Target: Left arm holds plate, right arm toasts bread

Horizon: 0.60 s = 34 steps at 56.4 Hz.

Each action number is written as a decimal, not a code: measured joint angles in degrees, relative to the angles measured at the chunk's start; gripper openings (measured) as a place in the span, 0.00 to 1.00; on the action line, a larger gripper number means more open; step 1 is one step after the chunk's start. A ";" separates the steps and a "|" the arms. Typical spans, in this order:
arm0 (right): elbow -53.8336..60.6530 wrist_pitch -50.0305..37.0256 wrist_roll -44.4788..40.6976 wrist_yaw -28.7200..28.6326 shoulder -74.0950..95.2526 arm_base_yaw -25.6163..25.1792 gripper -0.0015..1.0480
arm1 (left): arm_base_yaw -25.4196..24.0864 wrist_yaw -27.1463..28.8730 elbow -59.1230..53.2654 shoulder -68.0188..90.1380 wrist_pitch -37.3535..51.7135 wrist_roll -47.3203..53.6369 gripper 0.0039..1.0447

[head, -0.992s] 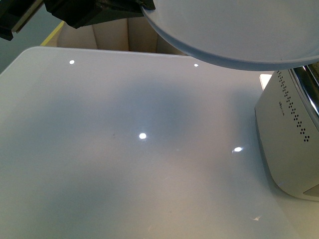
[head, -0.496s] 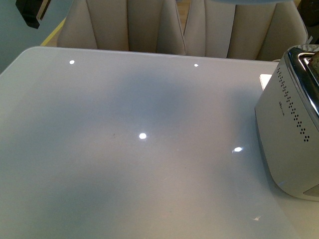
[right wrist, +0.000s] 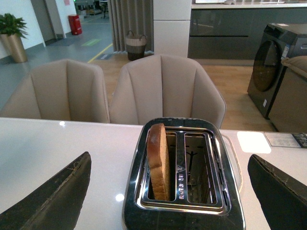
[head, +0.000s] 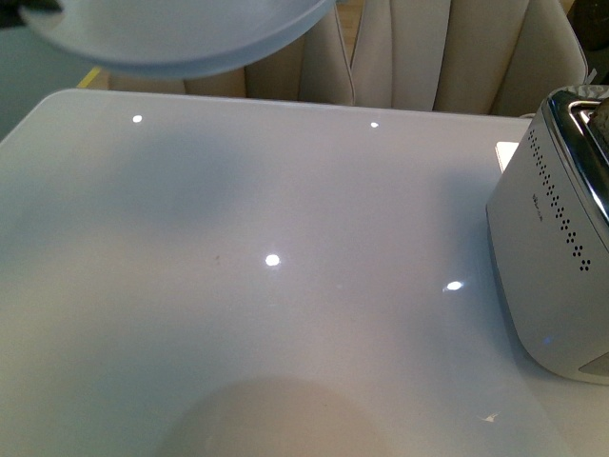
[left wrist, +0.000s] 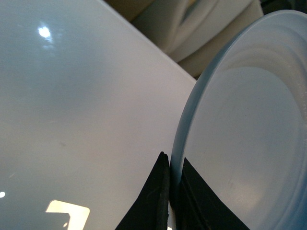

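Pale blue-grey, the plate (head: 181,33) now hangs over the far left corner of the table (head: 285,190), having crossed from the right a second ago. The left gripper (left wrist: 173,167) pinches its rim between closed black fingers. The bread (right wrist: 158,160) stands upright in one slot of the toaster (right wrist: 225,211), apparently not pushed down. The right gripper (right wrist: 169,158) hovers above, jaws spread wide.

One plate (left wrist: 249,139), one bread slice (right wrist: 158,160), one two-slot toaster (right wrist: 231,206), two beige chairs (right wrist: 168,91), one white table (head: 285,333)
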State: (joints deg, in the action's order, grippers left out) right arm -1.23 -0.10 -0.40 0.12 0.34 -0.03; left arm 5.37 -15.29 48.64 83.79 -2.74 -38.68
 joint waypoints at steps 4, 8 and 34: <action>0.00 0.02 0.02 -0.02 0.00 0.00 0.92 | -4.50 -1.07 -2.97 0.13 0.33 2.69 0.03; 0.00 0.02 0.00 -0.02 0.00 0.00 0.92 | -7.82 -1.33 -5.31 0.59 1.31 4.42 0.03; 0.00 0.00 0.02 -0.02 0.00 0.00 0.92 | -17.99 -4.00 -17.70 10.36 12.92 10.51 0.03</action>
State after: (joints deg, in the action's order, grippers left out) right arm -1.23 -0.10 -0.38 0.10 0.34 -0.03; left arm -12.62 -19.29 30.94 94.15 10.17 -28.16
